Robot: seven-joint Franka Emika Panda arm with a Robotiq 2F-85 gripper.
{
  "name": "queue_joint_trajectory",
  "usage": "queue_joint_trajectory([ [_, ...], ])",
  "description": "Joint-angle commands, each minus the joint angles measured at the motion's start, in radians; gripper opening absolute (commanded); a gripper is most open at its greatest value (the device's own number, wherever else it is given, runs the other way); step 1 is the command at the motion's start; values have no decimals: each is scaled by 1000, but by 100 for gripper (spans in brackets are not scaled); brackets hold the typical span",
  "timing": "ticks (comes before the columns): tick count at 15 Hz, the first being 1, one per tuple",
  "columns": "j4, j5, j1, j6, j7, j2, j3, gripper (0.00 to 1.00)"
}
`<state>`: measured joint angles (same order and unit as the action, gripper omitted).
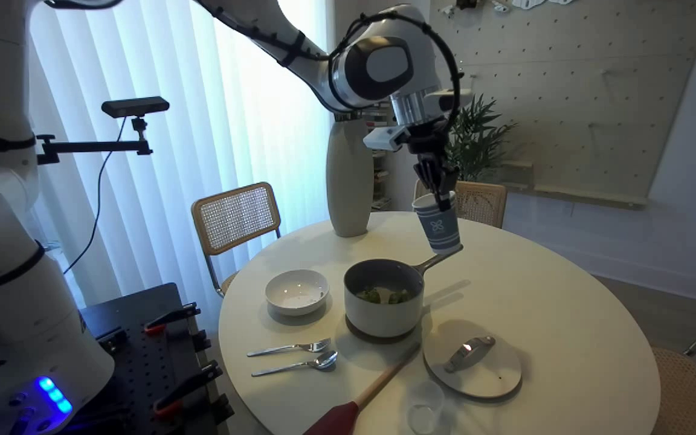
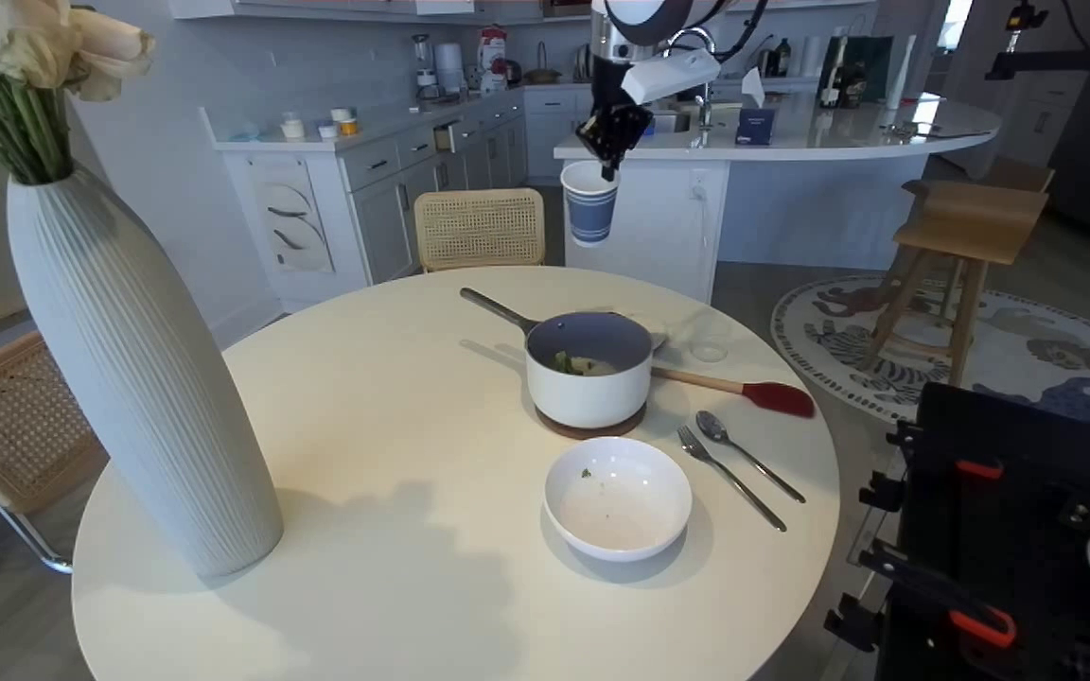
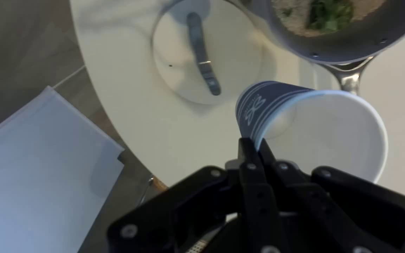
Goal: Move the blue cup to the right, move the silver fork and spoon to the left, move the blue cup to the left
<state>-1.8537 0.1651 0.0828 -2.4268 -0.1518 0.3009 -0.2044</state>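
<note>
Wrist view is showing me the blue cup (image 3: pixel 315 130) directly at the end effector: the gripper (image 3: pixel 254 144) is pinching it by the rim, on one side only. The cup is hanging in the air, its mouth facing this view and its long axis leaning; in an exterior view its bottom is pointing down and slightly away from the robot base (image 1: pixel 28 338). I am judging that the coming move is turning on this lean, because the bottom should be meeting the table (image 1: pixel 565 314) flat, not tipped.

From the wrist, the pot handle (image 3: pixel 351 80) is going behind the cup, and I am not able to tell the gap. The pot (image 1: pixel 384 317) is standing well in from the edges, with the lid (image 1: pixel 478 368) lying just beside it. The silver fork (image 1: pixel 306 347) and spoon (image 1: pixel 312 364) are lying side by side, handles toward the edge nearest the robot base, and the white bowl (image 1: pixel 296 296) is standing near the fork. For room I am favouring the stretch between the pot handle and the edge opposite the robot base; toward another edge the tall vase (image 1: pixel 351 175) is standing.
</note>
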Motion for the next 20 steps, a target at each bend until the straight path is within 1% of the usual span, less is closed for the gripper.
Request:
queue_joint_trajectory([
  [1, -57, 67, 66, -62, 33, -49, -54, 1],
  [3, -57, 114, 98, -110, 25, -29, -90, 1],
  [5, -61, 125, 130, -148, 26, -10, -112, 1],
  [6, -62, 114, 146, -164, 30, 4, -118, 1],
  [9, -61, 20, 206, -172, 82, 46, -99, 1],
  [13, -34, -60, 247, -153, 124, 112, -92, 1],
  [18, -13, -104, 284, -160, 119, 189, -96, 1],
  [20, -8, -97, 291, -191, 107, 222, -107, 1],
])
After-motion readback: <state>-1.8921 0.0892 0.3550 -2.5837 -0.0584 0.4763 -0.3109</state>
